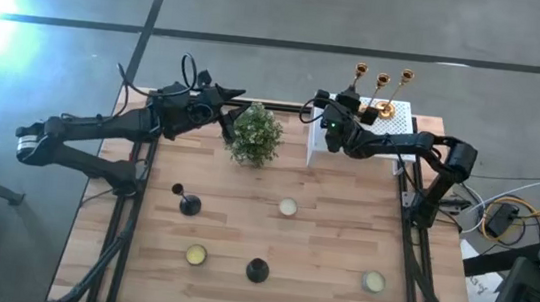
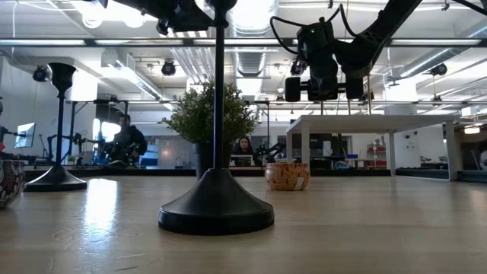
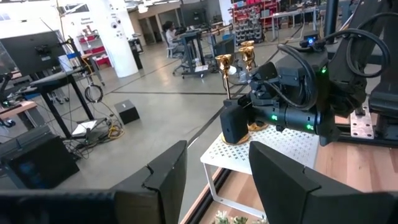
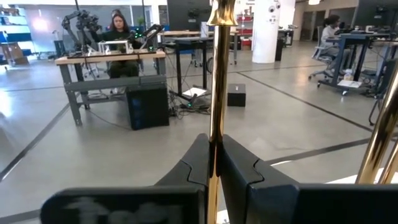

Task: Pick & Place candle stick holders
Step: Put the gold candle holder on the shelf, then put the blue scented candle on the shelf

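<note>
Right gripper [image 4: 216,168], upper right of the high view over the white perforated box [image 1: 393,124]: fingers pinched tight on a gold candle stick holder [image 4: 216,93], low on the stem, probably to keep it upright. Two more gold holders [image 1: 383,80] stand beside it on the box. Left gripper [image 3: 214,177], upper centre beside the potted plant [image 1: 255,134], holds nothing, fingers partly spread, waiting. Two black holders [image 1: 188,204] stand on the table [image 1: 330,248], lower centre. Hidden: the gripped holder's base, so lifted or resting cannot be told.
</note>
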`<state>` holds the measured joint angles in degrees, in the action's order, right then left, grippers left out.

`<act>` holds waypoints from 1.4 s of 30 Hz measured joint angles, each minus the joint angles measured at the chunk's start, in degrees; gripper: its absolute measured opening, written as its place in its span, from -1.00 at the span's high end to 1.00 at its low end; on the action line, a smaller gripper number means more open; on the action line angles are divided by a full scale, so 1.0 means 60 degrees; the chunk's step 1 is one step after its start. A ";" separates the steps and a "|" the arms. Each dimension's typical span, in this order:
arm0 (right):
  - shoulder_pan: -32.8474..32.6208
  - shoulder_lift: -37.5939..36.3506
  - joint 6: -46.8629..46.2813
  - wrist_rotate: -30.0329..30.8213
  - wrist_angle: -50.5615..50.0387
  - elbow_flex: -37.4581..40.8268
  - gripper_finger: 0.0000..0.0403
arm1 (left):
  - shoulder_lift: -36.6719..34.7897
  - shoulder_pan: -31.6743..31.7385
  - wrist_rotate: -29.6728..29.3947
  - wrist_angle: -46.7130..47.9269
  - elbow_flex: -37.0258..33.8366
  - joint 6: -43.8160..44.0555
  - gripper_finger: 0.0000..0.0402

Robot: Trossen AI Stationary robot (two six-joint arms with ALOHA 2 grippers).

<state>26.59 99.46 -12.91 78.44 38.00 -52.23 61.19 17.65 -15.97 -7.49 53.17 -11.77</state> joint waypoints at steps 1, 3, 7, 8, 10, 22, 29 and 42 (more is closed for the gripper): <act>0.0006 0.0000 0.0000 -0.0008 0.0000 0.0000 0.94 | 0.0000 0.0000 0.0003 0.0007 0.0000 0.0000 0.11; 0.0011 0.0000 0.0010 -0.0013 0.0000 0.0000 0.93 | 0.0000 0.0000 0.0001 0.0031 0.0000 0.0000 0.11; 0.0018 0.0000 0.0000 -0.0033 0.0003 0.0004 0.86 | 0.0000 0.0000 0.0004 0.0126 0.0000 0.0000 0.11; 0.0022 0.0006 -0.0003 -0.0107 -0.0042 0.0013 0.83 | 0.0000 0.0000 0.0001 0.0138 0.0000 0.0000 0.11; 0.0033 0.0087 0.0014 -0.0161 -0.0174 0.0055 0.74 | 0.0000 0.0000 0.0004 0.0135 0.0000 0.0000 0.11; 0.0062 0.0033 0.0007 -0.0191 -0.0025 0.0047 0.12 | -0.0007 0.0000 0.0004 0.0127 0.0000 0.0000 0.11; 0.0042 0.0026 0.0007 -0.0191 -0.0012 0.0044 -0.20 | -0.0007 0.0000 0.0004 0.0105 0.0000 -0.0019 0.11; -0.0441 -0.0079 0.0669 -0.0075 -0.0004 0.0029 -0.31 | -0.0007 0.0000 0.0004 0.0114 0.0007 -0.0036 0.11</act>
<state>23.94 98.98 -8.89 78.00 37.98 -52.05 61.14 17.65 -15.94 -6.80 53.21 -11.99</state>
